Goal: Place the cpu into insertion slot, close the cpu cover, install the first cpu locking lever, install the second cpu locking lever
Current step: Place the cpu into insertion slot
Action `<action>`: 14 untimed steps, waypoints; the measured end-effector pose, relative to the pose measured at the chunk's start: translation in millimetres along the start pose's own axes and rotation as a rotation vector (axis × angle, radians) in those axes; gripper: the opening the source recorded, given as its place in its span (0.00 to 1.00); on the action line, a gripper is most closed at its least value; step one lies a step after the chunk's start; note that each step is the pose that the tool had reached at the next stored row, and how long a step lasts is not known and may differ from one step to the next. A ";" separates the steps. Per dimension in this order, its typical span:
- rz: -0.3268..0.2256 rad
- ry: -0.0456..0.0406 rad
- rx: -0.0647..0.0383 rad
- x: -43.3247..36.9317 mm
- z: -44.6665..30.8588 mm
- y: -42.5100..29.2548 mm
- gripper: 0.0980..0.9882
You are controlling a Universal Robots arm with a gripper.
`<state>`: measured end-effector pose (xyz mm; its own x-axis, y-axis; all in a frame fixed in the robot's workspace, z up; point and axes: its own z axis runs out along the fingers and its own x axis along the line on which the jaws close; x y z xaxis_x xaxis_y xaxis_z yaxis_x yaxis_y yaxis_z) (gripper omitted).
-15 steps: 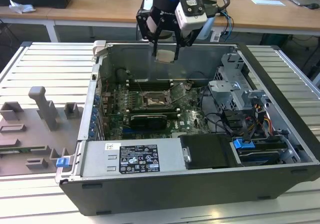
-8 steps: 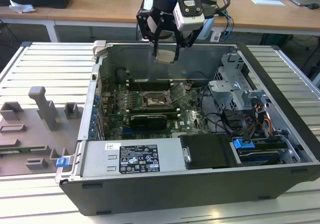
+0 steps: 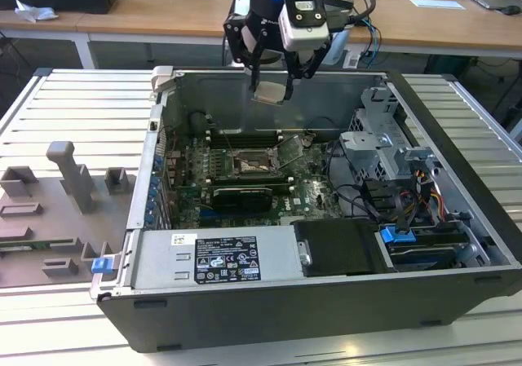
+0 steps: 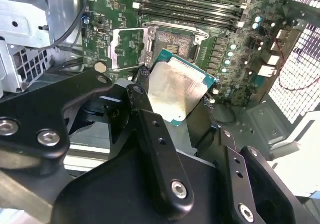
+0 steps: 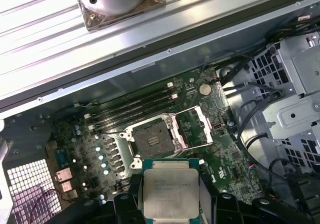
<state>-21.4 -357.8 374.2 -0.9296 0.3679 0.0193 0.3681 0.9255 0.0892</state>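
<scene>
My gripper [image 3: 272, 83] hangs above the open computer case, shut on the cpu [image 3: 272, 93], a thin silvery square chip with a green edge. In both wrist views the cpu [image 5: 170, 186] [image 4: 176, 90] sits between the black fingers [image 4: 149, 115], held clear of the motherboard. The insertion slot [image 3: 249, 164] [image 5: 152, 139] [image 4: 176, 46] lies below it on the green board, its dark centre exposed. The cpu cover [image 5: 193, 128] [image 4: 126, 48] is a silvery frame swung open beside the slot.
Long black memory slots [image 3: 245, 134] run behind the socket and a black expansion card [image 3: 241, 196] lies in front of it. A drive cage [image 3: 382, 150] with cables fills the exterior view's right. The power supply [image 3: 220, 256] is at the front. Grey fixtures [image 3: 72, 177] stand outside the case.
</scene>
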 end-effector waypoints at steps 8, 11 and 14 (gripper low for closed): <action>0.071 -0.0066 -0.001 0.0 0.2 0.0 0.50; 0.097 -0.0089 -0.001 0.0 0.3 0.0 0.50; 0.118 -0.0108 -0.002 0.0 0.4 0.0 0.50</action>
<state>-21.4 -357.8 373.8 -0.8798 0.4749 0.0190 0.4746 0.8757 0.0885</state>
